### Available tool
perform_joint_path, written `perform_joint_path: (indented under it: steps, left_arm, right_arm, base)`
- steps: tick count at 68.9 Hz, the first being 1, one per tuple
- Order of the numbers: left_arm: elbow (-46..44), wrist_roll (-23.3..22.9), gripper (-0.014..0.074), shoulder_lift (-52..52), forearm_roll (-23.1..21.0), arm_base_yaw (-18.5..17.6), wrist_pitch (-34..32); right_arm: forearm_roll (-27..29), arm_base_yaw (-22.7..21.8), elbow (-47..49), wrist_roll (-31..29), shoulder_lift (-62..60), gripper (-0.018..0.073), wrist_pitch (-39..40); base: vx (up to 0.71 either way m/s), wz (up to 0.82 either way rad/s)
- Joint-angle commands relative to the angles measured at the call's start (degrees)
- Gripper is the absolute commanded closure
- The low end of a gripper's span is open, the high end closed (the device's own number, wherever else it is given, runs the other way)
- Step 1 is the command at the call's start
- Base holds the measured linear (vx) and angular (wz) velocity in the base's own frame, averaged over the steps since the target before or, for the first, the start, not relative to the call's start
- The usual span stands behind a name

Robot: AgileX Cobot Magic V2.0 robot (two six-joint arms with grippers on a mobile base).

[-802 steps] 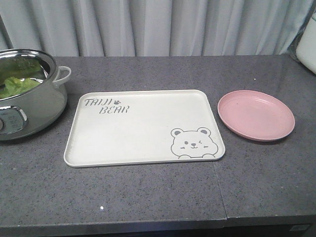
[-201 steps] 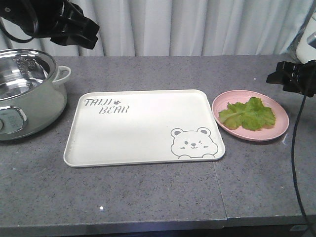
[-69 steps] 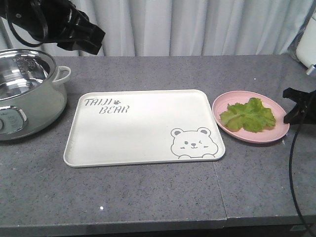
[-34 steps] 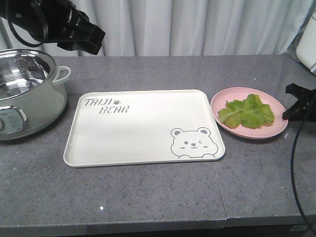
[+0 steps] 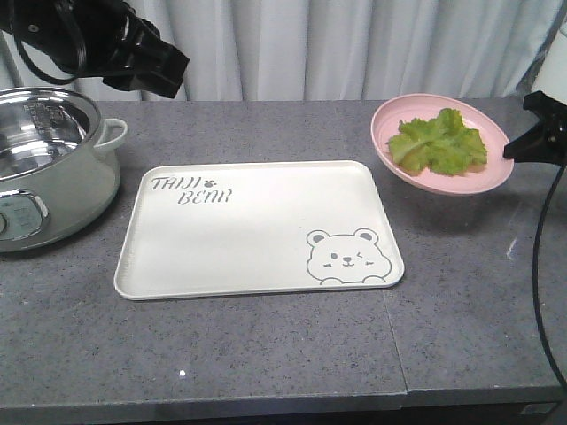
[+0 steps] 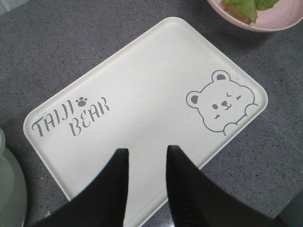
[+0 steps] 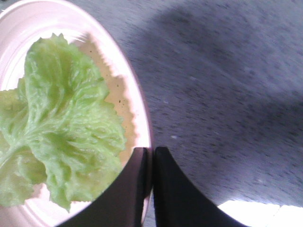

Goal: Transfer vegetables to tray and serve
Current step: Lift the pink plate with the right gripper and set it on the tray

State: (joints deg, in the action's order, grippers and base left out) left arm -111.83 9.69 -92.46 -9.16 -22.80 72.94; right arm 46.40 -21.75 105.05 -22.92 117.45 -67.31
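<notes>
Right gripper (image 7: pixel 150 152) is clamped on the rim of the pink plate (image 5: pixel 469 181), holding it tilted above the counter (image 5: pixel 266 354) beside the far right corner of the tray (image 5: pixel 257 239). The lettuce leaf (image 5: pixel 438 142) lies in the plate. Left gripper (image 6: pixel 147 150) hovers over the tray, jaws apart and empty. The step in hand looks like carrying the plate across. Next it needs levelling and setting down on the tray so the leaf does not slide off.

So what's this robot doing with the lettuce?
Its right gripper is pinching the rim of the pink plate, which carries a lettuce leaf, and holds it tilted above the grey counter, beside the cream tray. Nothing is on the tray yet. The left gripper hangs open and empty. A steel pot sits at the side.
</notes>
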Motion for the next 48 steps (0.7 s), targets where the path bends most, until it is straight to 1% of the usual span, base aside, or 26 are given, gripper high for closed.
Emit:
perform_joint_path:
  steps: [1, 5, 12, 21, 35, 39, 48]
  left_arm:
    - [-1.51, -0.55, 0.0407, 2.07, -0.74, -0.38, -1.29]
    - [-1.51, -0.55, 0.0407, 2.07, -0.74, -0.38, -1.29]
    - [-1.51, -0.55, 0.0407, 2.07, -0.74, -0.38, -1.29]
    - [-1.51, -0.55, 0.0407, 2.07, -0.74, -0.38, -1.29]
    - [-1.51, -0.55, 0.0407, 2.07, -0.74, -0.38, -1.29]
    - [-1.51, -0.55, 0.0407, 2.07, -0.74, -0.38, -1.29]
    - [-1.51, -0.55, 0.0407, 2.07, -0.79, -0.38, -1.29]
  right_arm:
    - [5.48, 2.04, 4.38, 0.17, -2.84, 0.0563, -2.21]
    - [5.42, 4.06, 5.57, 0.22, -2.84, 0.0563, -2.50]
    - [5.25, 9.31, 6.73, 0.22, -2.78, 0.0562, -2.00]
    - [4.88, 16.66, 6.79, 0.31, -2.37, 0.0562, 1.54]
    - [4.43, 26.11, 6.79, 0.36, 0.59, 0.0562, 6.04]
    - [3.34, 28.41, 6.79, 0.36, 1.75, 0.0562, 7.63]
    - [-0.16, 32.11, 6.79, 0.61, 4.37, 0.0562, 9.48]
  base:
    - [0.00, 0.00]
    - [0.00, 0.00]
    - [0.00, 0.00]
    - [0.00, 0.00]
    - [0.00, 0.00]
    - [0.00, 0.00]
    - [0.00, 0.00]
